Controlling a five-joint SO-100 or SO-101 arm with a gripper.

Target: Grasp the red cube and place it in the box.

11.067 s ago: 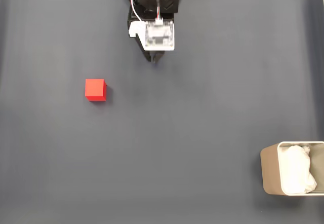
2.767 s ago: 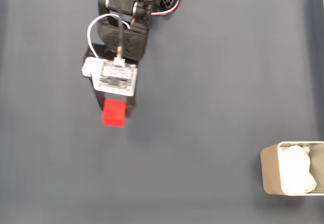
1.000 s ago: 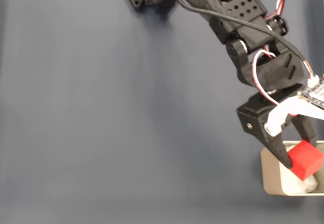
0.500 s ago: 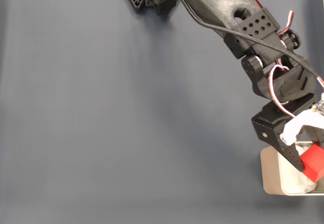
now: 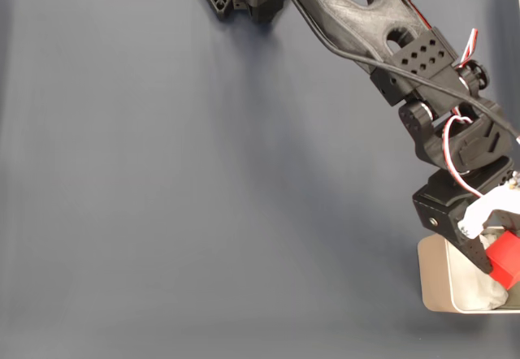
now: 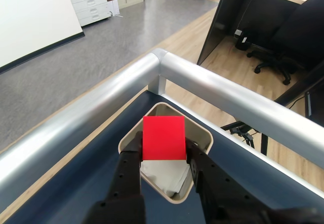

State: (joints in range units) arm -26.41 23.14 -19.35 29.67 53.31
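One red cube [image 6: 163, 138], clenched in one pincer [image 6: 163, 155], above one box [image 6: 201, 129].

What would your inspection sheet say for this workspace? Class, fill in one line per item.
Surface: dark blue-grey mat, bare.
Job's things: red cube held over the box; box has white lining.
Clutter: nothing seen.
Grippers: pincer shut on the red cube, above the box opening.
Cables: red-and-white wires and a black cable along the arm.
Surroundings: metal rail, office chair, wood floor.
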